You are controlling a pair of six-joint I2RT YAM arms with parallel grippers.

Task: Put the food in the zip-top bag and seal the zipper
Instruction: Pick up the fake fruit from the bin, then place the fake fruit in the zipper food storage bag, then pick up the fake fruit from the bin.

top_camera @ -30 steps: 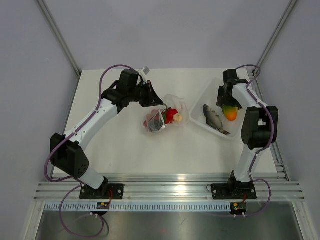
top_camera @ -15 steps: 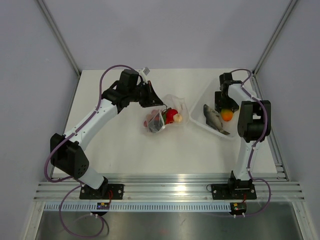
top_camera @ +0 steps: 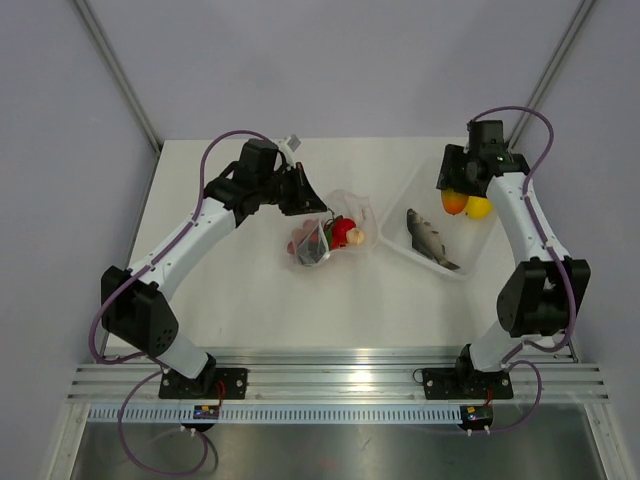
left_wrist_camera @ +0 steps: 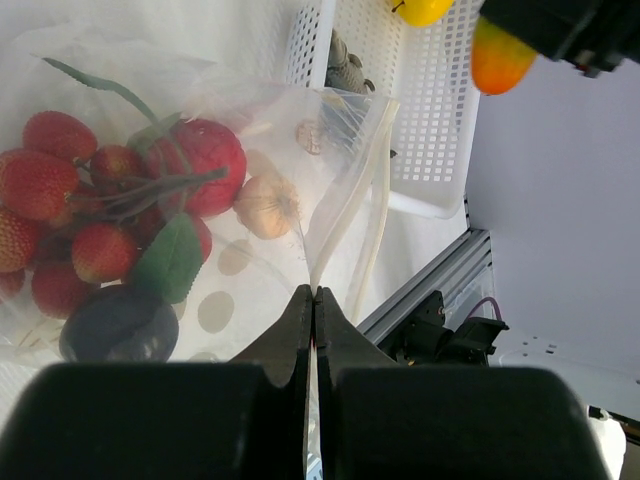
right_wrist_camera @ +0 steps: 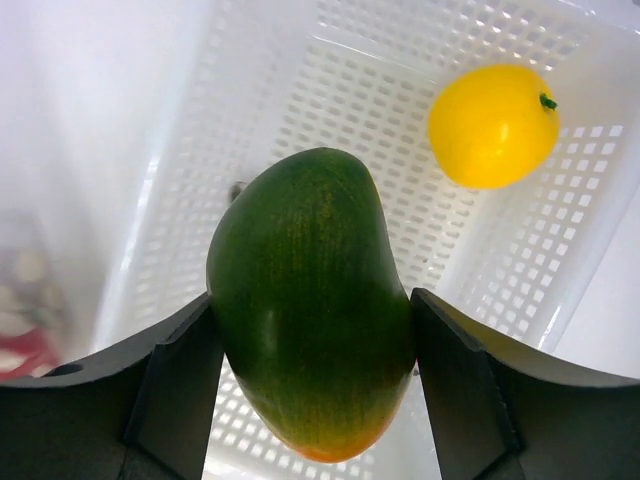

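Observation:
The zip-top bag (top_camera: 325, 238) lies at the table's middle, clear with pale dots. It holds food: red strawberries (left_wrist_camera: 60, 190), a dark plum (left_wrist_camera: 115, 325) and a garlic bulb (left_wrist_camera: 265, 205). My left gripper (left_wrist_camera: 314, 295) is shut on the bag's mouth edge, beside the pale zipper (left_wrist_camera: 378, 200). My right gripper (right_wrist_camera: 312, 335) is shut on a green and orange mango (right_wrist_camera: 310, 300), held above the white basket (right_wrist_camera: 330, 100). A yellow lemon (right_wrist_camera: 493, 125) lies in the basket below. From above, the mango (top_camera: 454, 201) hangs under the right gripper (top_camera: 456, 188).
The white perforated basket (top_camera: 397, 228) at the right also holds a grey toy fish (top_camera: 428, 236) and the lemon (top_camera: 479, 207). Grey walls close in the back and sides. An aluminium rail (top_camera: 330, 375) runs along the near edge.
The right gripper closed on the mango and lifted it off the basket floor. The right arm swung outward, uncovering the lemon. The left arm and the bag stayed still.

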